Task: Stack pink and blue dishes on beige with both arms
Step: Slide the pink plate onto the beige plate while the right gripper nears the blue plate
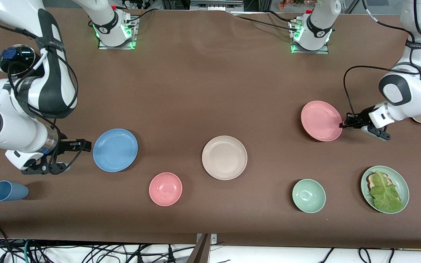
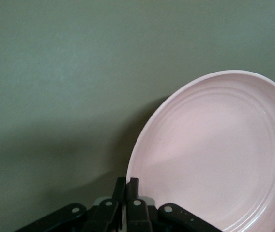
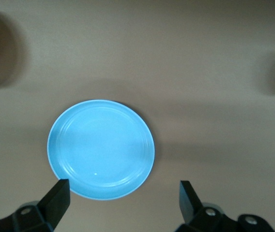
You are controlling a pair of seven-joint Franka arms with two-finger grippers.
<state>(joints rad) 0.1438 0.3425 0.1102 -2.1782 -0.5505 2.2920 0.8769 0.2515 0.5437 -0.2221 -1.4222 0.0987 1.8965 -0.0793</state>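
The pink plate (image 1: 321, 120) lies toward the left arm's end of the table. My left gripper (image 1: 342, 125) is shut on its rim at the edge toward that end. In the left wrist view the fingers (image 2: 129, 186) pinch the rim and the pink plate (image 2: 215, 154) looks tilted, with a shadow under it. The blue plate (image 1: 115, 149) lies flat toward the right arm's end. My right gripper (image 1: 86, 145) hovers open just beside its edge, and in the right wrist view the blue plate (image 3: 101, 147) lies ahead of the spread fingers (image 3: 57, 198). Between the two plates sits the beige plate (image 1: 224, 157), with nothing on it.
Nearer the front camera stand a pink bowl (image 1: 165, 189), a mint-green bowl (image 1: 308, 195) and a green plate (image 1: 364, 184) with bread and lettuce. A blue cup (image 1: 8, 191) stands upright at the right arm's end. A glass lid (image 1: 16, 58) sits near that arm.
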